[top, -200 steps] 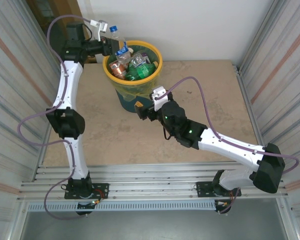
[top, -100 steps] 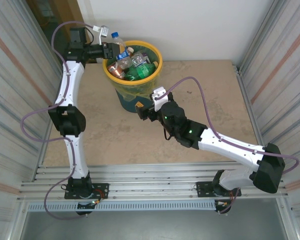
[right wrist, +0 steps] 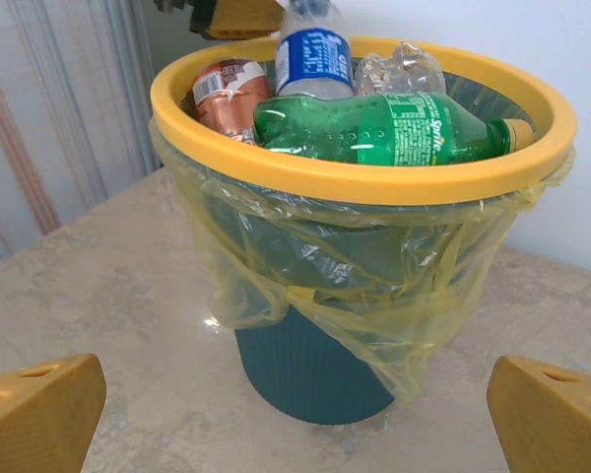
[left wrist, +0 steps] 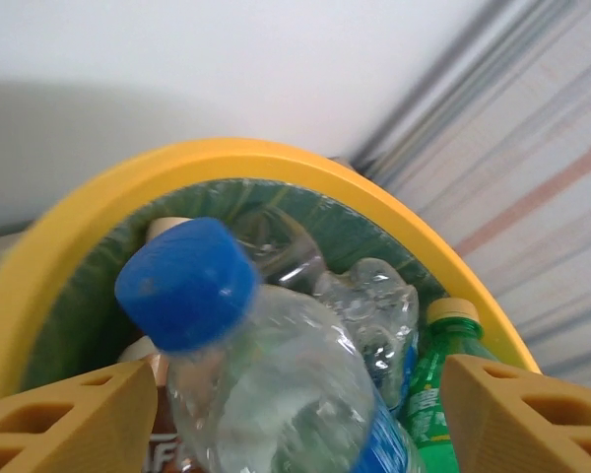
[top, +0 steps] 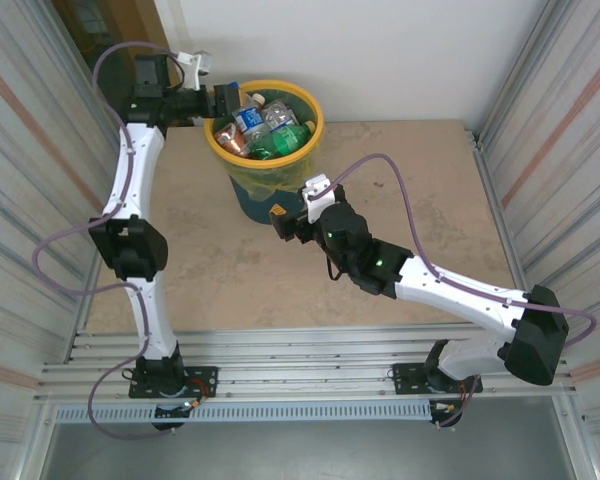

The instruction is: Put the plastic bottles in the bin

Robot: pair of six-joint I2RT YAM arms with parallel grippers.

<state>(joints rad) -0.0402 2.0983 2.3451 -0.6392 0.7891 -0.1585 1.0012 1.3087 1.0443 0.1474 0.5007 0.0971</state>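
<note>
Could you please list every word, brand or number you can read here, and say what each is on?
"Sprite": label of the green bottle lying atop the pile in the bin.
Clear bottle, blue label: white print too blurred to read.
Brown-orange bottle, label: too blurred to read.

The left gripper [top: 224, 101] has come down from above the bin's [top: 317, 118] far-left rim and now sits right at it. Its jaws, clamped a second ago on the clear blue-capped bottle [left wrist: 266, 374], now stand apart on either side of it. The bottle has sunk lower, onto the pile inside.
</note>
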